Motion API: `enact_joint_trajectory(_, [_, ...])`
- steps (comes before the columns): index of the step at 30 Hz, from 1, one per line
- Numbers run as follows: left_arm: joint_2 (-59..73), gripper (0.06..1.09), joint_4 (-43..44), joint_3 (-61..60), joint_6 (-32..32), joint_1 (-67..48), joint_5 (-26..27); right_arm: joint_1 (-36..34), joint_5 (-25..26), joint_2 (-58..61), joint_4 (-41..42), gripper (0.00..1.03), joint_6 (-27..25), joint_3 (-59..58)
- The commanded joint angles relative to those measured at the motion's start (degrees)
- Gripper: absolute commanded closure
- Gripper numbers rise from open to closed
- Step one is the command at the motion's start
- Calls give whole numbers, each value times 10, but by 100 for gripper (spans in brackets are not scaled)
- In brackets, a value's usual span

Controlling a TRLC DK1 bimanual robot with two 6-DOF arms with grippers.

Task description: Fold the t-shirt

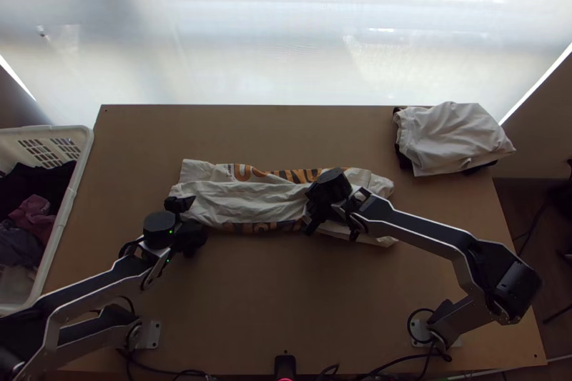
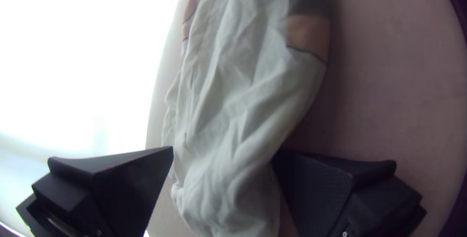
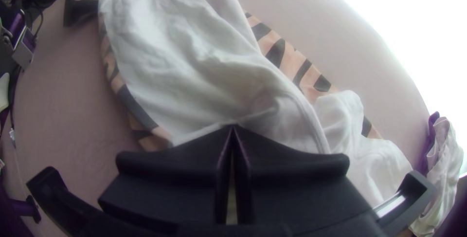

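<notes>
T-shirt (image 1: 268, 199) is lying bunched lengthwise mid-desk (image 1: 286, 295), a bright, pale screen (image 1: 250, 59) glowing beyond. Its long axis is running left to right; its neck end cannot be told. The left claw (image 1: 182, 225) is standing spread at its left end; the right claw (image 1: 312, 219) is pressing together at its right half.
</notes>
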Motion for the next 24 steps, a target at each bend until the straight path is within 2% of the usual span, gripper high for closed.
enact_joint_trajectory(1, [96, 11, 72, 13, 5, 2, -3, 4, -1, 2, -3, 100, 4, 4])
enact_joint_trajectory(7, [135, 12, 105, 15, 16, 7, -2, 4, -1, 2, -6, 100, 4, 5])
enact_joint_trajectory(10, [134, 37, 106, 15, 23, 7, 4, 4, 0, 1, -6, 100, 4, 5])
enact_joint_trajectory(13, [140, 49, 107, 23, 20, 9, 5, 4, 0, 2, -6, 100, 4, 5])
enact_joint_trajectory(14, [145, 58, 107, 27, 18, 9, 5, 4, 0, 2, -6, 100, 5, 5])
enact_joint_trajectory(16, [146, 81, 107, 29, 15, 12, 5, 4, -1, 2, -6, 100, 7, 7])
enact_joint_trajectory(18, [146, 96, 106, 29, 14, 14, 6, 4, 0, 1, -7, 100, 8, 8])
enact_joint_trajectory(21, [139, 105, 106, 22, 36, 24, 7, 2, -1, 1, -12, 100, 13, 10])
enact_joint_trajectory(24, [107, 105, 100, 22, 41, 40, 7, -2, -3, 1, -21, 100, 26, 18])
